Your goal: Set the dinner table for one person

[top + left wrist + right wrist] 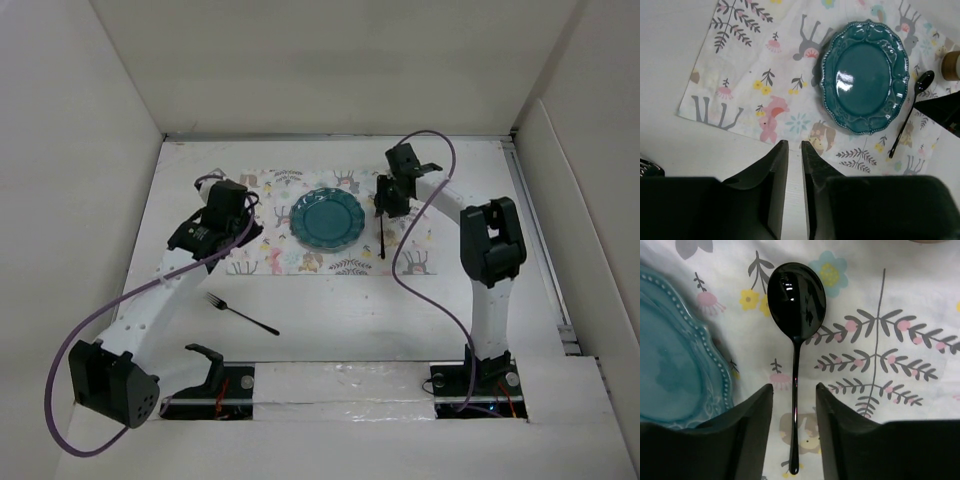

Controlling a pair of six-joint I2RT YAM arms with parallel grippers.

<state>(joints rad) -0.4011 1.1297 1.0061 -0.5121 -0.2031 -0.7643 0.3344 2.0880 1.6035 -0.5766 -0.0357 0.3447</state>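
The white dinner table (400,320) carries a floral placemat (270,255) at its middle back. A teal scalloped plate (326,218) lies on the placemat and also shows in the left wrist view (865,75). A black spoon (382,240) lies on the placemat just right of the plate, bowl pointing away. My right gripper (389,205) is open low over the spoon (796,315), with the handle between its fingers (760,405) and not touched. A black fork (241,313) lies on bare table in front of the placemat. My left gripper (243,222) is slightly open and empty above the placemat's front left part.
White walls enclose the table on three sides. A tan round object (952,65) stands on the placemat beyond the spoon, mostly cut off. Purple cables hang from both arms. In the left wrist view the placemat's front edge (740,131) runs just ahead of my fingertips (782,150).
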